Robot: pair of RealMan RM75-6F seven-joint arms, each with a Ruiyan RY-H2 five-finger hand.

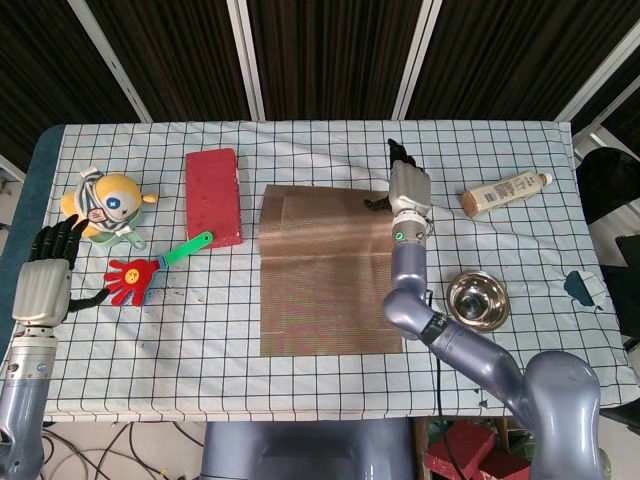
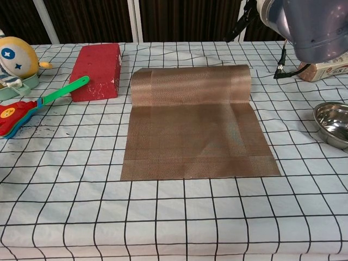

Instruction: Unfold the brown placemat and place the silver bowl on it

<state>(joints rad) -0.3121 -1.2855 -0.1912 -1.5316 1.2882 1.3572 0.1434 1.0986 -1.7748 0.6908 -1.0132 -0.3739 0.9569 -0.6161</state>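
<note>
The brown placemat (image 1: 325, 270) is spread on the checked tablecloth (image 1: 300, 385) at table centre; its far end is raised in a low hump in the chest view. The silver bowl (image 1: 477, 300) is set to the placemat's right, apart from it. The left hand (image 1: 42, 277) is held with nothing in it, fingers apart, near the red toy clapper (image 1: 135, 278). The right hand (image 1: 408, 186) is positioned at the placemat's far right corner; that corner is no longer pinched. The red block (image 1: 213, 195) is located to the placemat's left.

brown placemat (image 1: 325, 270) spread, far end raised; silver bowl (image 1: 477, 300) beside
</note>
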